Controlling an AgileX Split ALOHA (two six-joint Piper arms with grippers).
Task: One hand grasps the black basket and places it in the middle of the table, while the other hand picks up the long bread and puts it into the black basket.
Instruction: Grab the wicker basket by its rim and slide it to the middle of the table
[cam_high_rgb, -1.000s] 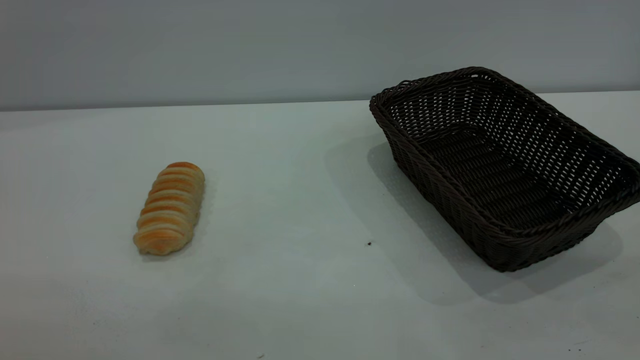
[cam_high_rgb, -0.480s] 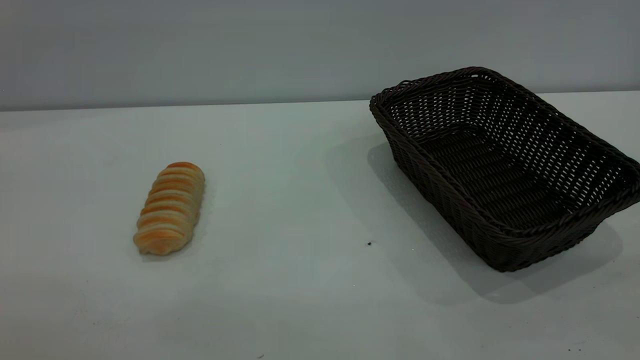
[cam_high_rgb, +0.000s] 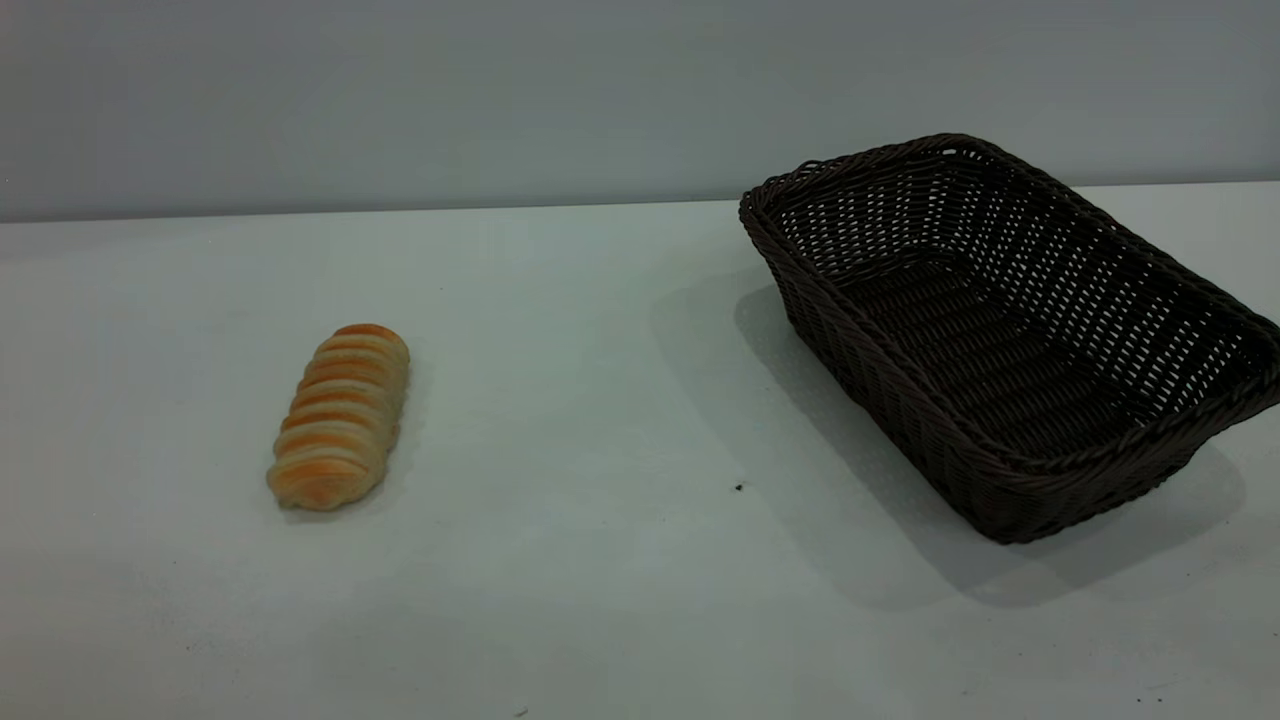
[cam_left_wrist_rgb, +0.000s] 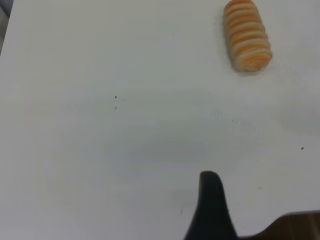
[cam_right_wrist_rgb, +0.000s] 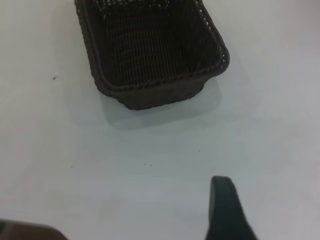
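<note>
We saw the long bread left and the black basket right on the desk, but could not tell either pincer's opening.

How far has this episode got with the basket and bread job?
Nothing looks done yet. The black basket sits empty at the right side of the table, not the middle. The long bread lies apart on the left. Neither is in hand: the left gripper and right gripper show only at their wrist views' edges, short of both. Moving the basket and loading the bread remain.
</note>
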